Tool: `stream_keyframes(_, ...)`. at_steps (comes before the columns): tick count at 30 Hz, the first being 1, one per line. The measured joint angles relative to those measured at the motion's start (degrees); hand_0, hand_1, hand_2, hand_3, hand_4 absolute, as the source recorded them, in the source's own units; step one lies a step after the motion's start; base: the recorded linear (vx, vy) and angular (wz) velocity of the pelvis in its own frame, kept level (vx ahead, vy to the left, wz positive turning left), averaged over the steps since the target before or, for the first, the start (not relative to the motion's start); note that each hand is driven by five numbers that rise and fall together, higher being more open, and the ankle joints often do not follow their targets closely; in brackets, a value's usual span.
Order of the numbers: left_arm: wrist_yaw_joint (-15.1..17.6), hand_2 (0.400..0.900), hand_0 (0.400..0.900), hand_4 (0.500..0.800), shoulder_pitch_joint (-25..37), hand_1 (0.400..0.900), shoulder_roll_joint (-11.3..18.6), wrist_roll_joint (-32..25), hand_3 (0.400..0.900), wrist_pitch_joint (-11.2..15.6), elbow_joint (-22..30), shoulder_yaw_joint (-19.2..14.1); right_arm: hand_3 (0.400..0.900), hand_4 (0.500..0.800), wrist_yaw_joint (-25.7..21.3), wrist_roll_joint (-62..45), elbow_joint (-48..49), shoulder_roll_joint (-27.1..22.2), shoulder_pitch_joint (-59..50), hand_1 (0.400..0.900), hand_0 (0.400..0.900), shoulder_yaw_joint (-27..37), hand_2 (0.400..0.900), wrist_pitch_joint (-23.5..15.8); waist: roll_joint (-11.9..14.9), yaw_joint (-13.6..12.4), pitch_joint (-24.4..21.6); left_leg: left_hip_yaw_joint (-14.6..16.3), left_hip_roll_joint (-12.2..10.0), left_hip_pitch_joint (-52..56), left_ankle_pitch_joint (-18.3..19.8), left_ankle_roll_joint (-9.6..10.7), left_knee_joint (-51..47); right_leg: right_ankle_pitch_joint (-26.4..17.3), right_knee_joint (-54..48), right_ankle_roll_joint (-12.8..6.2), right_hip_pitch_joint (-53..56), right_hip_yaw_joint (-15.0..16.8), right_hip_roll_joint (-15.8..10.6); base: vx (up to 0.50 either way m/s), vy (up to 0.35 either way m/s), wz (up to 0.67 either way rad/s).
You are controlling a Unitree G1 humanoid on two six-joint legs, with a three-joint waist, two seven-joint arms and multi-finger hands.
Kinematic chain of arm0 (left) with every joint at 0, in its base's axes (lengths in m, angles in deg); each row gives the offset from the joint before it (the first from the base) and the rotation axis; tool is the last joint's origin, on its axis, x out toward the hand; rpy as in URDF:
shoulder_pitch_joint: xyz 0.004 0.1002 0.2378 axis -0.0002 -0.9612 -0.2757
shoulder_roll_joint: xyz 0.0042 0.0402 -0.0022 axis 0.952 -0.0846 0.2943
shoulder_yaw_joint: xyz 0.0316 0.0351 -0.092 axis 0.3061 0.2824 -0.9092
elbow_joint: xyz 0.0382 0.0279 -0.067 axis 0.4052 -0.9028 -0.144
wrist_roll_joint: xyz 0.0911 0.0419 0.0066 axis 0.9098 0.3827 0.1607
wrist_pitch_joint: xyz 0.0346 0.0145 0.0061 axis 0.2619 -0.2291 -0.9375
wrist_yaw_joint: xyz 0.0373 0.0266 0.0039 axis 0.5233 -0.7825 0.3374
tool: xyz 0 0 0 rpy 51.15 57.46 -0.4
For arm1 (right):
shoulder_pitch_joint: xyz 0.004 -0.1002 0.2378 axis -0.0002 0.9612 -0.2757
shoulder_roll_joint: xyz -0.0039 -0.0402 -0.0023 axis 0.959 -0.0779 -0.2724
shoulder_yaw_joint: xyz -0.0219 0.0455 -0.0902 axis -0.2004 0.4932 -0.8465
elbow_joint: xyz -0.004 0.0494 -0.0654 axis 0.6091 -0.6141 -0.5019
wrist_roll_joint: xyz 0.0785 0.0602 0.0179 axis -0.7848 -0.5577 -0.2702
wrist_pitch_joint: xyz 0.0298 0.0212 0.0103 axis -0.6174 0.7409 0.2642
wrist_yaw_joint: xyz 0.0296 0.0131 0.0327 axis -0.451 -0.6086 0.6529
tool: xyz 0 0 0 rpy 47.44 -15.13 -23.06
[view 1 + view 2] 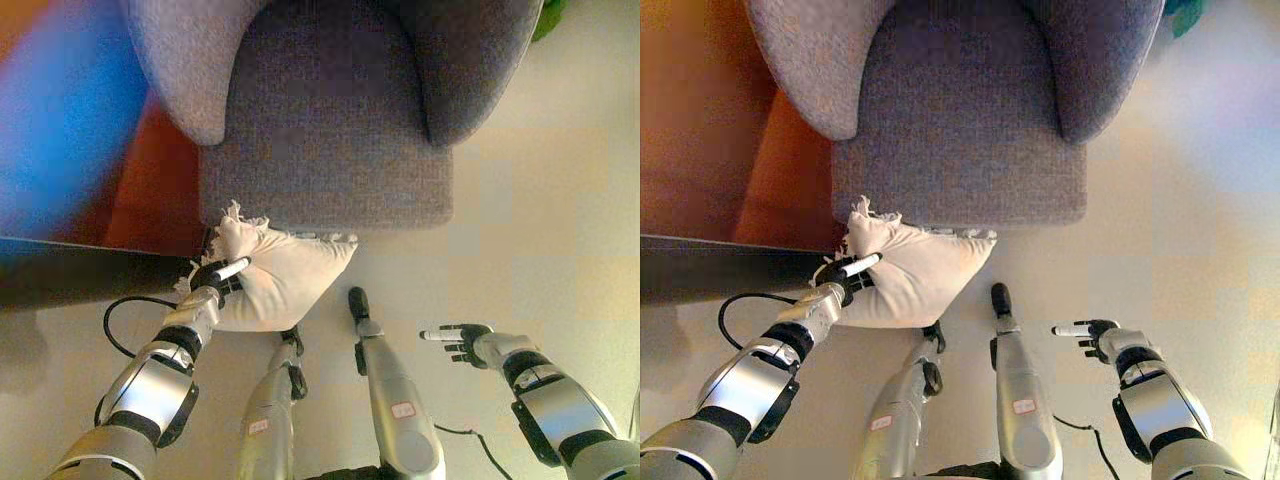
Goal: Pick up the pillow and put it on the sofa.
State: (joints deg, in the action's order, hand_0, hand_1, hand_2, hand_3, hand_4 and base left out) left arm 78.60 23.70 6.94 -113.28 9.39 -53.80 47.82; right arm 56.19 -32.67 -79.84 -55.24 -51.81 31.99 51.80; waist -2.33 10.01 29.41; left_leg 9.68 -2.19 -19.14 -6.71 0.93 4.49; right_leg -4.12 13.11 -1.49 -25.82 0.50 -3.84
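- Currently: grey sofa [330, 110] fills the top of both views, seat cushion facing the robot, armrests either side, front edge just beyond the pillow.
- Pale tiled floor [540, 250] under everything; a dark low surface [80, 272] runs in from the left beside the left arm.
- Cream pillow [285, 275] sits in front of the sofa's front edge, at its left corner, top tufted corner overlapping the seat edge. Can't tell whether it's off the floor yet.
- Left hand [215, 275] is clamped on the pillow's left edge, fingers curled into the fabric, one white-tipped finger lying across it.
- Right hand [455, 340] is off to the right, well apart from the pillow, fingers loose and extended, holding nothing.
- Step in hand, as I read it: lift and carry to the seat.
- Doing it well: single edge grip means the pillow will sag and swing; raise it clear of the seat's front edge before moving forward, let go over mid-cushion, not the lip.
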Motion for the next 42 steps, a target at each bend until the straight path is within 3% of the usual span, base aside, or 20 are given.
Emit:
stream_keyframes(5, -1.7, 0.4, 0.4, 0.5, -5.1, 0.4, -0.7, 4.0, 0.4, 0.0, 3.5, 0.0, 0.9, 0.8, 0.0, 0.8, 0.6, -0.1, 3.4, 0.9, 0.9, 0.7, 0.9, -0.1, -1.2, -1.5, -2.2, -0.3, 0.0, 6.5, -0.2, -0.1, -3.7, -0.1, -3.9, 0.01, 6.9, -1.3, 0.1, 0.11, -0.025, 0.03)
stream_keyframes(10, -3.3, 0.4, 0.4, 0.5, -15.0, 0.4, -2.9, 13.1, 0.4, 0.6, 7.7, -0.1, 0.9, 0.8, -0.1, 2.3, 1.7, 1.0, 11.5, 0.9, 0.9, 4.6, 0.9, -2.6, -3.9, -2.6, -7.9, -1.5, -0.2, 14.5, 0.0, 0.2, -8.7, -0.5, -10.8, -0.36, 16.2, -3.0, 0.3, 0.17, -0.037, 0.03)
stream_keyframes(13, -4.6, 0.4, 0.4, 0.5, -20.9, 0.4, -3.3, 18.0, 0.4, 0.8, 8.0, 0.0, 0.9, 0.8, 0.1, 2.3, 1.7, 2.2, 17.1, 0.9, 0.9, 5.8, 0.9, -3.9, -3.8, -2.5, -12.8, -1.7, -0.2, 17.7, 1.1, 0.6, -9.1, -0.6, -14.8, -0.51, 21.5, -3.7, 0.4, 0.12, -0.048, 0.04)
stream_keyframes(18, -6.4, 0.4, 0.4, 0.5, -24.8, 0.4, -2.9, 22.9, 0.4, 1.1, 8.1, 0.0, 0.9, 0.8, 0.4, 3.6, 1.6, 2.6, 22.9, 0.9, 0.9, 7.4, 0.9, -4.7, -3.0, -2.5, -17.3, -1.5, -0.2, 20.8, 2.5, 0.9, -9.1, -0.7, -18.0, -0.65, 26.2, -4.1, 0.5, 0.09, -0.042, 0.0)
stream_keyframes(23, -9.5, 0.4, 0.4, 0.5, -25.8, 0.4, -0.5, 27.8, 0.4, 0.6, 12.3, 0.0, 0.9, 0.8, 1.7, 4.5, 1.6, 2.6, 26.2, 0.9, 0.9, 8.9, 0.9, -5.3, -2.6, -2.5, -18.4, -1.4, -0.3, 22.6, 2.7, 0.8, -9.2, -0.6, -18.0, -0.84, 28.1, -4.0, 0.7, 0.06, -0.033, 0.07)
stream_keyframes(26, -12.2, 0.4, 0.4, 0.5, -26.1, 0.4, 4.3, 30.7, 0.4, -1.3, 19.5, 0.8, 0.9, 0.8, 2.5, 4.5, 1.6, 2.6, 28.3, 0.9, 0.9, 9.8, 0.9, -6.1, -2.6, -2.4, -19.1, -1.5, -0.4, 23.3, 2.8, 0.9, -9.6, -0.5, -18.0, -0.86, 28.8, -4.1, 0.5, 0.04, -0.031, 0.09)
stream_keyframes(28, -15.2, 0.4, 0.4, 0.5, -25.2, 0.4, 9.5, 31.7, 0.4, -2.9, 25.2, 1.8, 0.9, 0.8, 3.3, 4.5, 1.6, 2.4, 29.9, 0.9, 0.9, 10.8, 0.9, -6.4, -2.7, -2.2, -19.6, -1.5, -0.4, 23.8, 2.9, 1.0, -9.7, -0.6, -18.0, -0.84, 29.3, -4.1, 0.4, 0.05, -0.023, 0.09)
stream_keyframes(32, -18.9, 0.4, 0.4, 0.5, -20.7, 0.4, 14.2, 32.4, 0.4, -3.8, 26.3, 3.2, 0.9, 0.8, 4.0, 4.5, 1.4, 1.8, 31.7, 0.9, 0.9, 11.0, 0.9, -6.7, -3.2, -2.2, -20.4, -1.7, -0.3, 24.2, 2.8, 0.7, -9.7, -0.5, -18.1, -0.86, 29.9, -4.3, 0.3, 0.05, -0.016, 0.08)
stream_keyframes(33, -21.2, 0.4, 0.4, 0.5, -17.4, 0.4, 16.4, 33.9, 0.4, -4.1, 26.3, 5.1, 0.9, 0.8, 4.1, 4.5, 1.0, 1.8, 32.1, 0.9, 0.9, 11.7, 0.9, -6.9, -3.3, -2.1, -20.5, -1.8, -0.2, 24.2, 2.7, 0.6, -9.7, -0.5, -18.1, -0.87, 30.0, -4.4, 0.2, 0.05, -0.011, 0.03)
stream_keyframes(38, -26.4, 0.4, 0.4, 0.5, -7.8, 0.4, 20.9, 34.7, 0.4, -5.7, 26.2, 11.6, 0.9, 0.8, 4.2, 4.4, 0.9, 1.8, 32.7, 0.9, 0.9, 11.8, 0.9, -7.6, -3.7, -0.4, -21.3, -2.3, 0.2, 24.4, 2.6, 0.5, -9.7, -0.5, -18.1, -0.88, 30.3, -4.9, 0.1, 0.04, -0.028, -0.04)
stream_keyframes(42, -28.5, 0.4, 0.4, 0.5, 0.9, 0.4, 21.2, 35.8, 0.4, -7.6, 25.9, 16.2, 0.9, 0.8, 4.0, 3.8, -0.2, 1.8, 32.7, 0.9, 0.9, 11.8, 0.9, -7.6, -3.9, 0.9, -21.6, -2.0, 0.3, 24.5, 2.6, 0.4, -9.8, -0.6, -18.1, -1.07, 30.3, -4.4, 0.0, 0.03, -0.048, -0.11)
